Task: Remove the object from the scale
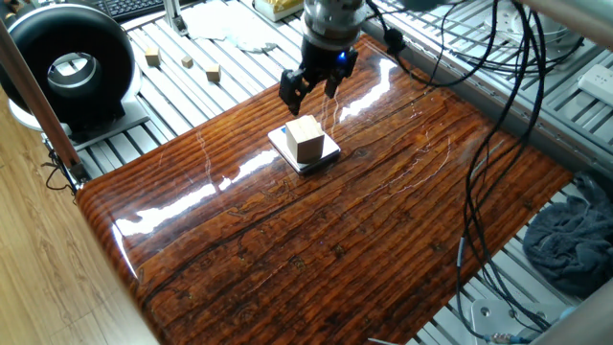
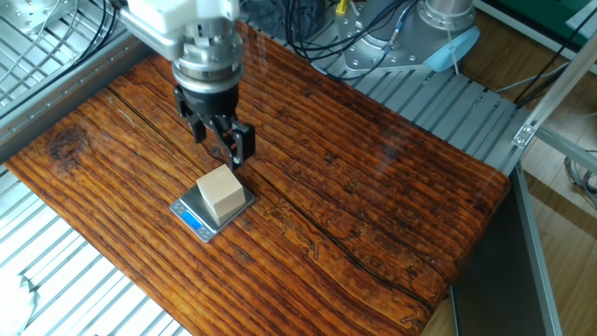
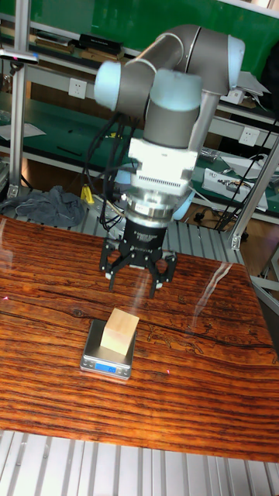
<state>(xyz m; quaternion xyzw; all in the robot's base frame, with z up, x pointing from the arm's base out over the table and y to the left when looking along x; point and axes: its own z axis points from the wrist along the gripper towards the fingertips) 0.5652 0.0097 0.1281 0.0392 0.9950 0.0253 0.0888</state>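
A glossy brown wooden table (image 1: 364, 240) with strong grain fills most of each view, resting on a bed of grey metal slats (image 1: 182, 105). Above it the grey robot arm (image 3: 174, 85) reaches down, a bundle of black cables (image 1: 498, 115) trailing off toward 3 o'clock in the one fixed view. At 10 o'clock of the table in that view sits a round black fan-like ring (image 1: 67, 62), and at 4 o'clock a crumpled blue-grey cloth (image 1: 575, 240) lies on the slats. The gripper (image 1: 312, 84) hangs in the air with its two dark fingers (image 2: 241, 142) spread wide and nothing between them; in the tall fixed view it is clearly above the table and apart from everything below it. The scale (image 1: 305, 150) lies flat near the middle of the table, a blue strip showing along its near edge in the other fixed view. The cube (image 1: 306, 140) stands upright on the scale's plate, covering most of it, at about 6 o'clock from the gripper in the one fixed view and not touched by the fingers. Three small wooden blocks (image 1: 187, 63) lie on the slats at about 11 o'clock, well apart from the scale.
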